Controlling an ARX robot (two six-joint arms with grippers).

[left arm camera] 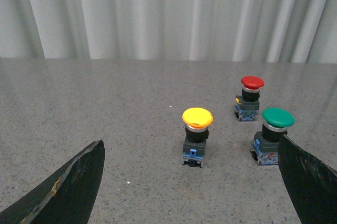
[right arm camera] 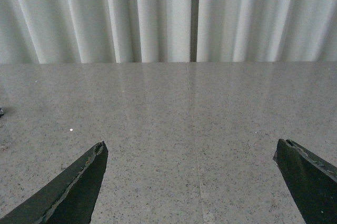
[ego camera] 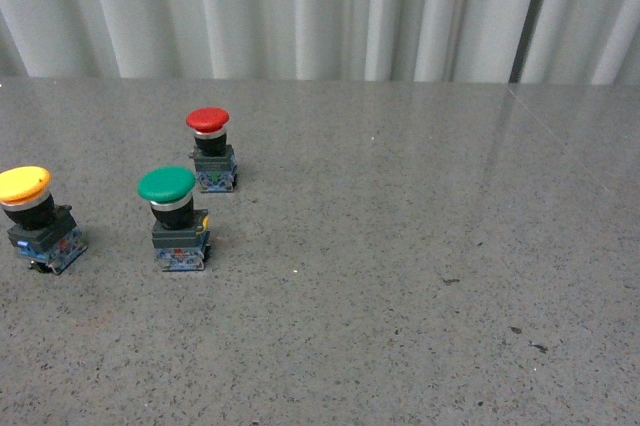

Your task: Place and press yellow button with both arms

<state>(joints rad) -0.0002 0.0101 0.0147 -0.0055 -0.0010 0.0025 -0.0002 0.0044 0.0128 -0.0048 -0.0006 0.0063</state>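
Since no button is held yet, the yellow button (ego camera: 25,186) stands by the left edge of the bench (ego camera: 400,296), and the left end effector (left arm camera: 189,145), spread wide, should close on it first, while the right end effector (right arm camera: 190,145) hangs wide too.

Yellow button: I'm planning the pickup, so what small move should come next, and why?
Probably advance the left gripper toward the yellow button: its jaws are open, and in the left wrist view the button stands upright ahead between them, untouched.
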